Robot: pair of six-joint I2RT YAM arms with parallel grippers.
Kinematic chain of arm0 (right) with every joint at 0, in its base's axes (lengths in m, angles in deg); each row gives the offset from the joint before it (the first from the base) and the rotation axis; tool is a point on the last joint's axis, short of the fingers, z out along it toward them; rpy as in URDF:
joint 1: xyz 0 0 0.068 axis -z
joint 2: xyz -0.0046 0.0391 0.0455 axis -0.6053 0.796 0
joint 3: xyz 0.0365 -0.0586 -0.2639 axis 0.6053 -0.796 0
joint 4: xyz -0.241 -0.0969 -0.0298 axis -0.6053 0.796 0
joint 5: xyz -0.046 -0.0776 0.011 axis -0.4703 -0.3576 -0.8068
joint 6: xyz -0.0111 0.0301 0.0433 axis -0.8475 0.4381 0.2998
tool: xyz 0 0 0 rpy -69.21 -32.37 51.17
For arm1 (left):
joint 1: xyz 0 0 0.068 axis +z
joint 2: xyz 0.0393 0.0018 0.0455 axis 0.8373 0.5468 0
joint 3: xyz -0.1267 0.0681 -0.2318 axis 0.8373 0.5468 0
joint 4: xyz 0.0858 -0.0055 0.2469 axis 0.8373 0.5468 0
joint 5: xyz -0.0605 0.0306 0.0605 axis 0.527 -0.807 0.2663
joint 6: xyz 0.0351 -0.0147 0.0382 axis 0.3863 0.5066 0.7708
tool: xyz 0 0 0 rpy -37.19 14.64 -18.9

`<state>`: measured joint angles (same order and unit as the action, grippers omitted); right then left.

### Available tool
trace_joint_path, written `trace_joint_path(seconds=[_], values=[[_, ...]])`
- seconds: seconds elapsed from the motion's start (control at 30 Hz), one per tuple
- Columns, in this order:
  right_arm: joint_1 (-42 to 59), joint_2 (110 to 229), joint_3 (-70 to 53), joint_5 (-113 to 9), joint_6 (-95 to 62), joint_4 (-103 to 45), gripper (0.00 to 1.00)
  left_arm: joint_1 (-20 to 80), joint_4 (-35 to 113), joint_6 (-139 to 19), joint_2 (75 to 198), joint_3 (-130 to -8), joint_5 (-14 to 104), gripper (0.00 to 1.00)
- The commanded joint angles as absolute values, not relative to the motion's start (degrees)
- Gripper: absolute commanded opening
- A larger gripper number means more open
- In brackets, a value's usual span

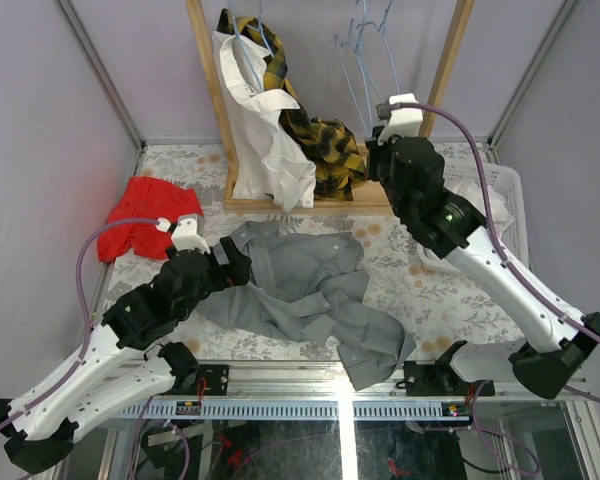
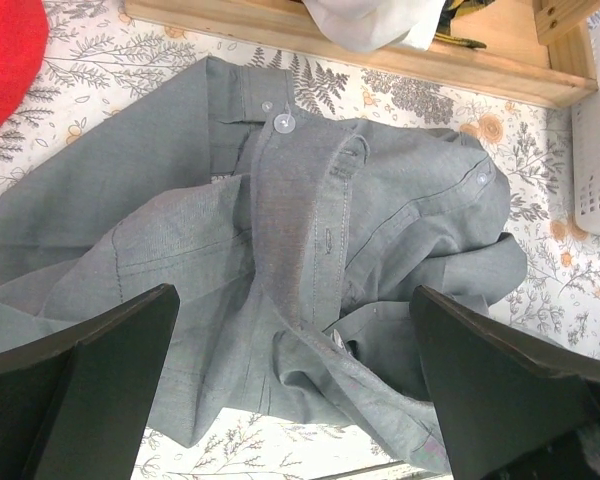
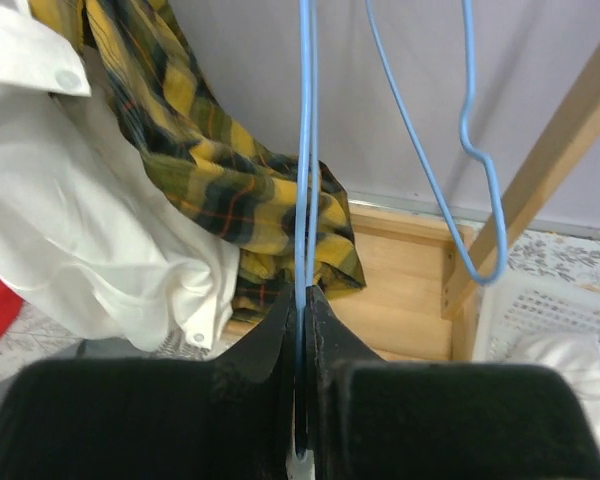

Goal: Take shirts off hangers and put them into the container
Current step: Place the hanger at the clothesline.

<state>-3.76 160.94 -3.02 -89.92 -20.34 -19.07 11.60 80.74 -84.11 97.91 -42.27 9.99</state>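
Worktop's (image 1: pixel 400 250) near edge holds the grey shirt (image 1: pixel 300 285) under the empty, wide-open left gripper (image 2: pixel 292 295), needing pickup for the container (image 1: pixel 510 185); right gripper (image 3: pixel 302 300) pinches a seemingly bare hanger (image 3: pixel 305 150).

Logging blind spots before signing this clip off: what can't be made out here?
- What the container holds: top view, right arm covers most of it; right wrist view shows one corner.
- Tops of the hangers: cut by the upper edge, both those views.
- Grey shirt near edge: left wrist view, behind the left gripper's fingers.
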Motion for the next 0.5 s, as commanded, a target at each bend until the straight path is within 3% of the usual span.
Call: trace_joint_path(seconds=[0.0,0.33,0.47], values=[[-1.15,164.53,6.55,-86.36,-17.06,-17.96,0.00,11.93,81.15,-84.57,96.30,-44.68,7.60,1.00],[5.62,176.13,23.03,-76.31,-13.22,-8.73,0.00,11.91,81.16,-84.56,96.02,-44.28,9.60,1.00],[6.93,179.43,22.49,-73.55,-11.51,-4.18,0.00,11.94,81.24,-84.72,96.17,-44.11,10.28,1.00]])
